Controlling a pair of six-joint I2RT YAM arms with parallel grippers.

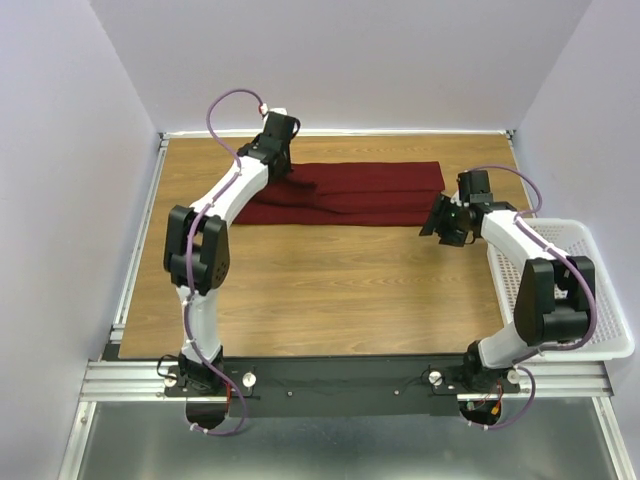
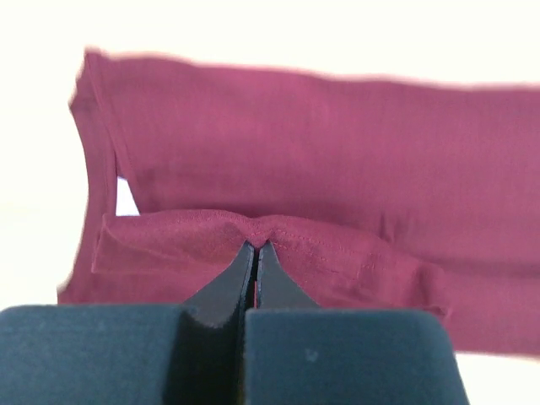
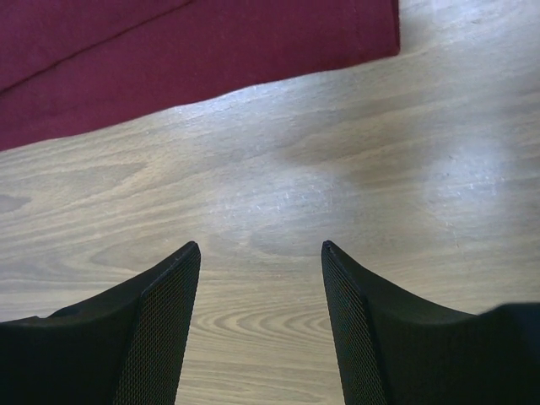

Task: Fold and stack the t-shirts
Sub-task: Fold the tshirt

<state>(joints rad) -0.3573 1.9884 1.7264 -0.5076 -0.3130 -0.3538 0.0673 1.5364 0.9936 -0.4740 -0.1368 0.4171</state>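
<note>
left gripper [image 2: 256,251] pinches bunched edge of plain maroon soft-cloth t-shirt [image 2: 337,160] for folding; right gripper [image 3: 260,246], jaws apart, hovers empty over brown wooden table [image 3: 354,186].

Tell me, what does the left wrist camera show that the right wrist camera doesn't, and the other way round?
Only the left wrist view: the left claw shut, its tips pinching a puckered fold at the edge of the maroon t-shirt. Only the right wrist view: the right claw open with nothing between its fingers, over the wood-grain table, plus a square corner of the cloth. Both: the same maroon t-shirt, and each camera's own dark claw at the bottom of its picture.
</note>
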